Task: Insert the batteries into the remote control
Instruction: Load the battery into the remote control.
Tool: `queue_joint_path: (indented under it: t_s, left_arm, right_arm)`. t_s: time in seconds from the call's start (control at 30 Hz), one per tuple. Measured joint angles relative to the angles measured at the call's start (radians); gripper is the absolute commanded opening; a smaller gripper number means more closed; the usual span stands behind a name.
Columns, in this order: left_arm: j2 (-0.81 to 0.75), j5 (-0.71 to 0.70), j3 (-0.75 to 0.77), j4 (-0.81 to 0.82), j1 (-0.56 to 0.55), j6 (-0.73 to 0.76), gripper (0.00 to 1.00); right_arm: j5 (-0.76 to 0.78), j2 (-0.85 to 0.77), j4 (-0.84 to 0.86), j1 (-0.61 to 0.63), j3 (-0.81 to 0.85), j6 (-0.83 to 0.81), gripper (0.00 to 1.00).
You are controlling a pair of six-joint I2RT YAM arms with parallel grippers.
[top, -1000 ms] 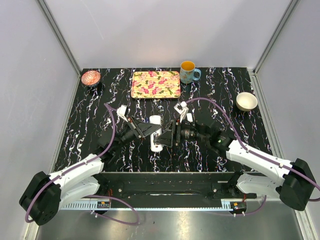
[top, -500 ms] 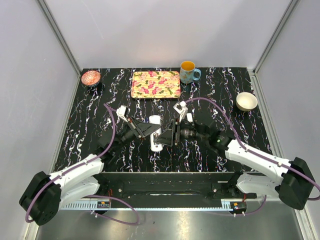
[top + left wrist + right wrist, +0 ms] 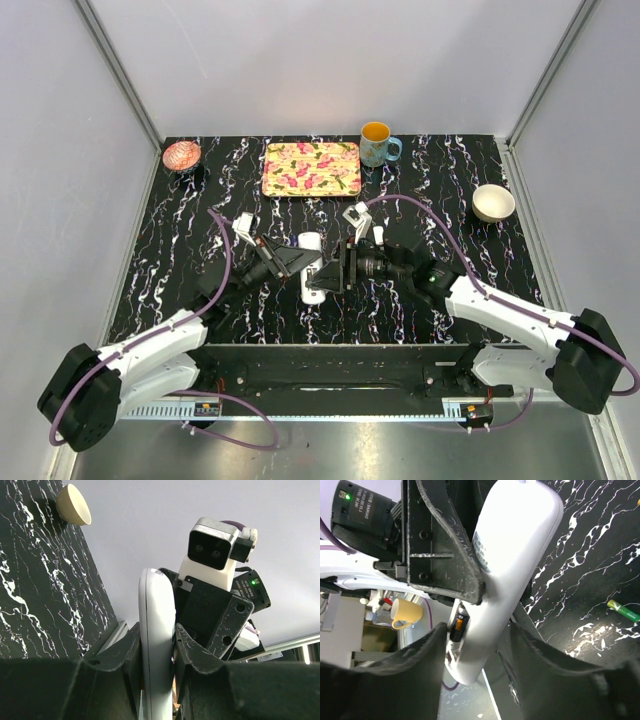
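The white remote control (image 3: 311, 262) is held off the table at mid-table. My left gripper (image 3: 305, 262) is shut on its sides, as the left wrist view shows (image 3: 157, 645). In the right wrist view the remote (image 3: 512, 565) has an open compartment with the reddish battery (image 3: 458, 622) lying in it. My right gripper (image 3: 477, 630) is open and straddles the remote's lower end. Its left finger (image 3: 420, 660) is next to the battery. The greenish battery (image 3: 622, 611) lies on the table.
A flowered tray (image 3: 311, 168), an orange-filled mug (image 3: 377, 143) and a pink dish (image 3: 181, 155) stand along the back. A white bowl (image 3: 493, 202) is at the right. A small white cover piece (image 3: 379, 236) lies beside the right wrist.
My right gripper has opened slightly wider, staying about in place at the remote's end. The left gripper and the remote have stayed in place.
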Motion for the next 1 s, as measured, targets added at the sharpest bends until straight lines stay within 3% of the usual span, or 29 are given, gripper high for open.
queue_joint_path:
  t_s: [0.03,0.17,0.67,1.0]
  left_arm:
    - [-0.002,0.000,0.000,0.000,-0.003,0.001,0.00]
    - [-0.023,-0.003,0.000,-0.007,-0.006,0.011,0.00]
    - [-0.118,-0.074,-0.017,-0.124,-0.002,0.099,0.00]
    - [-0.178,-0.119,-0.047,-0.164,0.002,0.136,0.00]
  right_arm:
    - [0.002,0.000,-0.002,0.000,0.000,0.003,0.71]
    - [0.019,-0.013,-0.027,-0.001,0.001,0.003,0.74]
    - [0.064,-0.121,-0.069,-0.010,-0.013,0.015,0.71]
    - [0.059,-0.063,-0.035,-0.016,-0.022,0.051,0.71]
